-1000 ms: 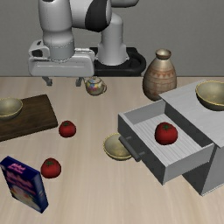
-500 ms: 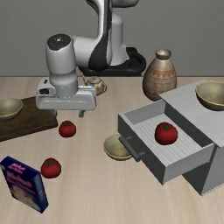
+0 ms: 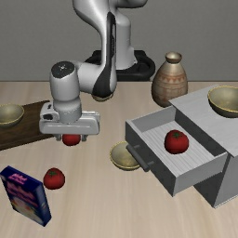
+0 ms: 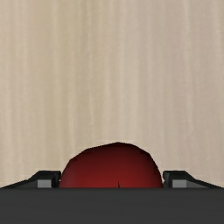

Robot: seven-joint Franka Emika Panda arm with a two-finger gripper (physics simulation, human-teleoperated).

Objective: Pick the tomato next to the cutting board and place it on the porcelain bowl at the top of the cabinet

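Just beside the near corner of the cutting board (image 3: 20, 132), on the wooden table (image 3: 98, 200), sits the tomato (image 3: 71, 141) the task names, and the gripper (image 3: 69, 134) hangs right over it, low enough that the hand covers most of the fruit in the exterior view. From the wrist, the red dome lies between the two fingertips (image 4: 45, 179), which stand spread wide on either side; I see no squeeze on it, so I judge the hand open, straddling the fruit but not gripping it. A tomato like this is probably light, smooth-skinned and round, so it could roll or squirt out of a shallow pinch. The best hold looks to be across its widest girth, fingers low on the flanks, closed gently but fully. The porcelain bowl (image 3: 223, 100) waits on top of the cabinet (image 3: 193, 112), well apart from here and higher, so the grasp should be secure before lifting.
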